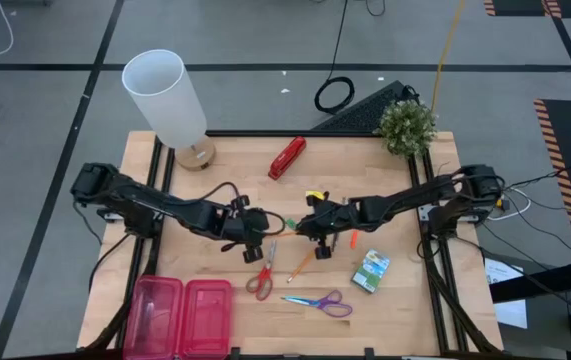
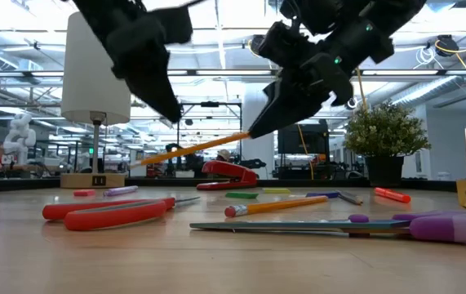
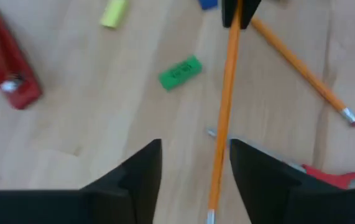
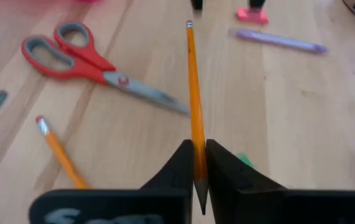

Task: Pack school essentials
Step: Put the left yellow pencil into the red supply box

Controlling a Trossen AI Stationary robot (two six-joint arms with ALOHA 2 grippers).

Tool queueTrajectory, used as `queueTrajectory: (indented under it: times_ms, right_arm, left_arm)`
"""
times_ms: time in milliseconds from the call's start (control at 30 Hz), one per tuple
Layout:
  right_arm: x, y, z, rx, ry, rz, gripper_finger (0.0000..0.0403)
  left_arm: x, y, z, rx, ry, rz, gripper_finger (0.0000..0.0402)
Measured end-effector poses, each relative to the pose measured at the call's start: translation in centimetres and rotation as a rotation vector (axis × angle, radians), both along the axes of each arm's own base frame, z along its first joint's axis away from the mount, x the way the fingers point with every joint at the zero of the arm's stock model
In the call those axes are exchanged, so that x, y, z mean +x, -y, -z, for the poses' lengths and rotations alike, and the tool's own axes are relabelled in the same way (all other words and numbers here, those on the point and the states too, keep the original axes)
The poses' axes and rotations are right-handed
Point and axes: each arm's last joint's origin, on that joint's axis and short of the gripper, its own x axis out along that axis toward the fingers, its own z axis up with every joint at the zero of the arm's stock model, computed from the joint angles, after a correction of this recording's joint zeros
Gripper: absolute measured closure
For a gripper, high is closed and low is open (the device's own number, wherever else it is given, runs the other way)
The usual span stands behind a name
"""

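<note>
- My right pincer [image 4: 196,163] is clamped on an orange pencil [image 4: 193,93], held off the worktop [image 1: 415,310] near the middle of the high view; in the low view the pencil slants down toward the left of the frame, its lower end close to my left arm's fingers.
- My left pincer [image 3: 193,163] stands open just left of centre in the high view, its two dark fingers [image 3: 141,171] spread with the pencil running between them; I cannot tell whether either finger touches it.
- A second orange pencil [image 1: 301,265] lies flat on the wood just below the two pincers, its eraser end toward the bottom of the high view.
- Red-handled scissors [image 1: 262,276] lie just left of that pencil; purple-handled scissors [image 1: 319,301] lie below it, toward the lower centre.
- A green-yellow crayon box [image 1: 370,271] sits right of centre, close to the purple-handled scissors.
- A green eraser [image 3: 180,73] and a yellow eraser [image 3: 114,12] rest on the wood ahead of the left pincer.
- A pink case [image 1: 183,316] lies opened out at the lower left of the high view.
- A red stapler [image 1: 287,157], a white lamp [image 1: 165,95] and a small potted plant [image 1: 407,127] line the worktop's upper edge.
</note>
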Motion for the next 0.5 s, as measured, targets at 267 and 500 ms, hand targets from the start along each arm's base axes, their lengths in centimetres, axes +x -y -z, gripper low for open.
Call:
queueTrajectory:
  times_ms: [267, 500]
  right_arm:
    - [-4.2, 0.5, -4.3, 0.003, 0.029, 0.008, 0.0388]
    - [-8.7, 0.3, -7.1, 0.05, 0.19, 0.015, 0.0388]
  left_arm:
    - [-3.2, 1.8, -4.1, 0.146, 0.154, -0.046, 0.019]
    - [-4.4, 3.5, -5.1, 0.275, 0.215, -0.035, 0.019]
